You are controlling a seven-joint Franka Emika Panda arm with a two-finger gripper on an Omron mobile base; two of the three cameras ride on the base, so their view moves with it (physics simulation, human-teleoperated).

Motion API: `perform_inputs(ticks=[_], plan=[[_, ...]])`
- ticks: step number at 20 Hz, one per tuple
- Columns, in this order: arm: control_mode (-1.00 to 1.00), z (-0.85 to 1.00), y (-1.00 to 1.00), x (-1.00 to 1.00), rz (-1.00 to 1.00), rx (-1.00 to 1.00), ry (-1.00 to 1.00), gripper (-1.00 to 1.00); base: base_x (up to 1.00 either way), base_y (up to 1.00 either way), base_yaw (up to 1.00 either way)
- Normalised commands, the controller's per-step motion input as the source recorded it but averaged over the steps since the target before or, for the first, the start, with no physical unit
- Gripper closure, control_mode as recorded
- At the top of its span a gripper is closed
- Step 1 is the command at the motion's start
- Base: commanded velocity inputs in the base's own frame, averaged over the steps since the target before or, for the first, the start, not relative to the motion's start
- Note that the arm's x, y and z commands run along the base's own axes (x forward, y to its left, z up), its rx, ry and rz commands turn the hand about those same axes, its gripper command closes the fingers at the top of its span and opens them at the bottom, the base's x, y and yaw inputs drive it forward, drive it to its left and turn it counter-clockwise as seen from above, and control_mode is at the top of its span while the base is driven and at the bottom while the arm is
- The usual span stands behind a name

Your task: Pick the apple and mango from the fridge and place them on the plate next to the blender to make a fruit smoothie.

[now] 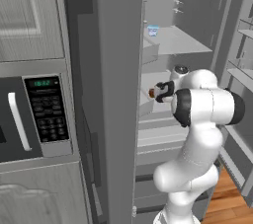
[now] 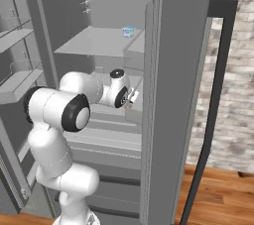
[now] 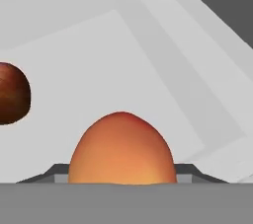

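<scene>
- Fridge (image 1: 118,94) stands w/ door open; white inner shelves and grey walls show in both base views.
- Arm reaches from the base into the fridge at mid-shelf height; hand (image 1: 154,92) sits at the shelf's door-side edge, also seen in right base view (image 2: 130,99).
- Hand state: fingers drawn in on the mango (image 3: 122,149), which sits right between the two dark tips at the bottom of the hand view. Pads not visible, so actual contact can't be confirmed from the pics, but the fruit fills the gap.
- Mango: orange-yellow, redder near its top, resting on the white shelf (image 3: 123,60) in the hand view. In left base view a small orange-red bit shows just at the hand's tip; too small to tell more.
- Apple (image 3: 12,92): dark red-brown, on the same shelf, off to the left edge of the hand view, apart from the mango, partly cut by the frame.
- Upper shelf carries a small pale blue cup-like item (image 1: 153,30), same one in right base view (image 2: 128,31); well above the hand.
- Microwave (image 1: 34,114) w/ black keypad panel and white handle sits left of the fridge in left base view, set among grey cabinets.
- Right base view: black bar handle (image 2: 216,95) on the fridge door's outer face, brick wall (image 2: 235,70) behind, wood floor (image 2: 218,194) below.
</scene>
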Motion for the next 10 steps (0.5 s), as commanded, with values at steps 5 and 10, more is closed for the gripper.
perform_inputs(ticks=[5,10], plan=[[-1.0,0.71,0.35,-1.0,0.02,-0.04,-0.34,1.0,0.0,0.0,0.0],[-1.0,0.98,0.34,-1.0,0.03,-0.02,-0.22,1.0,0.0,0.0,0.0]])
